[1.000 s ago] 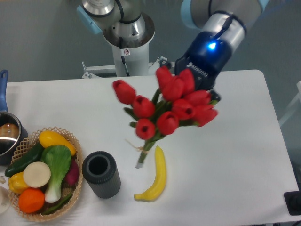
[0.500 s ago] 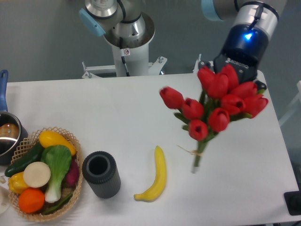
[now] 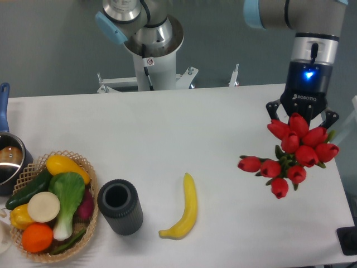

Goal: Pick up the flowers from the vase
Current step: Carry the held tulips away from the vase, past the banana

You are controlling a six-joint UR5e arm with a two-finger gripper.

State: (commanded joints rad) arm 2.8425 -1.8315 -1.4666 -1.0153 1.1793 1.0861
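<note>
The flowers, a bunch of red tulip buds with green leaves, hang over the table's right side, held from above. My gripper is shut on the bunch; its fingertips are hidden behind the buds. The stems point down and are mostly hidden by the blooms. The vase, a dark grey ribbed cylinder with an empty round mouth, stands upright near the front left, far from the gripper.
A yellow banana lies right of the vase. A wicker basket of vegetables sits at the front left, and a pot with a blue handle at the left edge. The robot base stands behind the table.
The gripper has carried the flowers further right and turned them, so the blooms now face the camera and the stems hang beneath.
</note>
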